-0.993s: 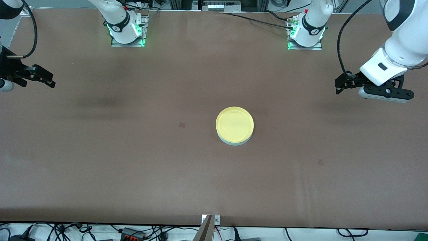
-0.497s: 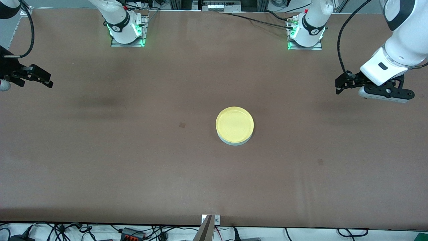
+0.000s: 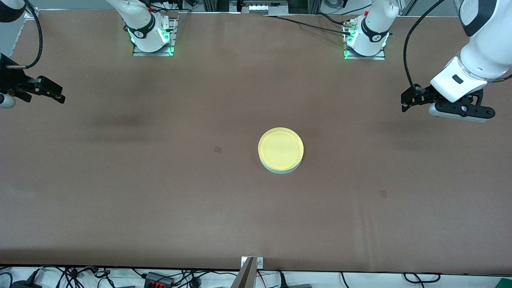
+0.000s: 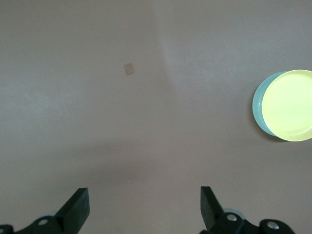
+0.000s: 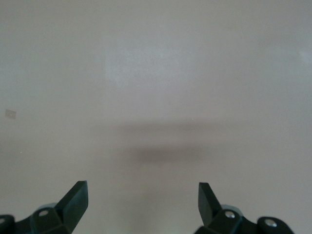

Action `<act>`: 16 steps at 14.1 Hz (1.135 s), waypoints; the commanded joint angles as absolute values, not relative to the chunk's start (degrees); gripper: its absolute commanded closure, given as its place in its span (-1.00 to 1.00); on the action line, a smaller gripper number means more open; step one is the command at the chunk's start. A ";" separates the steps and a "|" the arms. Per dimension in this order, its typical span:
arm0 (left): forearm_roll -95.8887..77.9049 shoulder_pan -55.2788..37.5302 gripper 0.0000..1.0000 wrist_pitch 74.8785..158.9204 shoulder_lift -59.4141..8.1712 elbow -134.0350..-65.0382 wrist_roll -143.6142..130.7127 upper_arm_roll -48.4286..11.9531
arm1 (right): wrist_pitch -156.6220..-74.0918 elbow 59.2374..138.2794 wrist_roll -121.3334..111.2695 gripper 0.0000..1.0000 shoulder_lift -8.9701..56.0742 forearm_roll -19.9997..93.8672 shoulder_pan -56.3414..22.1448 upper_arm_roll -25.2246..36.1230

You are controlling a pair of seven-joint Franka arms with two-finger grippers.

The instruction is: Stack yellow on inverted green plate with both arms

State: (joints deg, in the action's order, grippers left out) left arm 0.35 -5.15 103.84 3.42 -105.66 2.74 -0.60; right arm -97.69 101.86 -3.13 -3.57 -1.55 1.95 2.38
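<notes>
Yellow plate: mid-table, seated on the inverted green plate, whose rim shows beneath its nearer edge; round, so no long axis.

Left gripper: over the left arm's end of the table, fingers spread wide, empty; the nearer of the two to the stack.

Right gripper: over the right arm's end, fingers likewise apart, empty, well apart from the plates.

Judged: stacking appears done.
</notes>
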 commanded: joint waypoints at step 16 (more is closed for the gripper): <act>1.41 -5.19 -1.00 102.30 3.34 -103.89 2.90 -0.79 | -101.60 110.13 -3.25 -1.00 -10.28 -1.85 1.93 1.93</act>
State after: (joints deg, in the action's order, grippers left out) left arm 0.35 -5.17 103.58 3.42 -105.17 2.74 -0.61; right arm -100.59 108.08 -2.71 -7.69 -1.55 1.86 2.21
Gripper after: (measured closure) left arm 0.000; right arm 0.000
